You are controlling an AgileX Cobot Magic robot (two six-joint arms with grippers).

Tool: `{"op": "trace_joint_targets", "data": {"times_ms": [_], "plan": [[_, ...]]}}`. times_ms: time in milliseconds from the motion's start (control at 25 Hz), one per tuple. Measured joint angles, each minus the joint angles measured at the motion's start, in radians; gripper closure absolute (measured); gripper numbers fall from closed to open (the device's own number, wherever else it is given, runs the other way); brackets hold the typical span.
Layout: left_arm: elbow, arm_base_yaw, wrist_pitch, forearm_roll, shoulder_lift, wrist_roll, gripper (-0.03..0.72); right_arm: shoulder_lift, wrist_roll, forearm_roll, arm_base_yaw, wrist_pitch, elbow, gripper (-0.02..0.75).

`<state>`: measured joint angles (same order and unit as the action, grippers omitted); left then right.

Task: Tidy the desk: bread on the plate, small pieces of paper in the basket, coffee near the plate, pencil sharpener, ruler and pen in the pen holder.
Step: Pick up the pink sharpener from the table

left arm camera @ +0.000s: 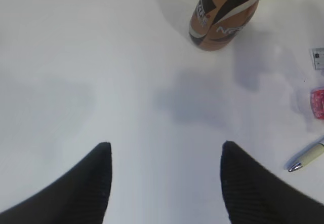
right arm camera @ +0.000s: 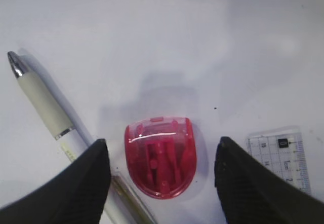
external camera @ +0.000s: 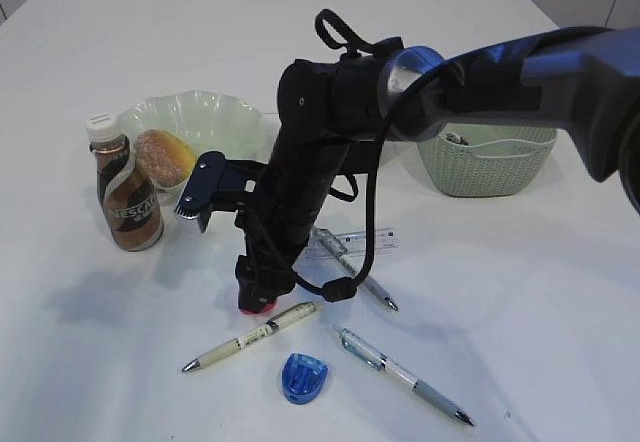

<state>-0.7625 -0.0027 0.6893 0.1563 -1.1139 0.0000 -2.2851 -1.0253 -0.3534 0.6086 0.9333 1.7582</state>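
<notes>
My right gripper (right arm camera: pixel 162 142) is open, low over the table, with its fingers on either side of a red pencil sharpener (right arm camera: pixel 161 155); in the exterior view the gripper (external camera: pixel 258 292) stands over the sharpener (external camera: pixel 258 308). A cream pen (right arm camera: pixel 45 102) lies just left of it and a clear ruler (right arm camera: pixel 281 158) to its right. My left gripper (left arm camera: pixel 166 144) is open and empty over bare table, short of the brown coffee bottle (left arm camera: pixel 223 16). The bread (external camera: pixel 165 157) lies on the pale green plate (external camera: pixel 215 112), with the coffee bottle (external camera: pixel 125 197) beside it. A dark pen holder shows partly behind the right arm.
A green basket (external camera: pixel 485 162) stands at the back right behind the right arm. A blue pencil sharpener (external camera: pixel 303 377), a blue-grey pen (external camera: pixel 400 372), the cream pen (external camera: pixel 255 334) and another pen (external camera: pixel 365 284) on the ruler (external camera: pixel 350 242) lie near the front.
</notes>
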Motion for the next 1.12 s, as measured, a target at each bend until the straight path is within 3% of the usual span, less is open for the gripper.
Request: {"op": "trace_joint_targets", "data": {"times_ms": [1120], "plan": [[0.0, 0.0, 0.001, 0.0, 0.0, 0.0, 0.214, 0.0, -0.002, -0.033, 0.025, 0.001, 0.0, 0.227]]}}
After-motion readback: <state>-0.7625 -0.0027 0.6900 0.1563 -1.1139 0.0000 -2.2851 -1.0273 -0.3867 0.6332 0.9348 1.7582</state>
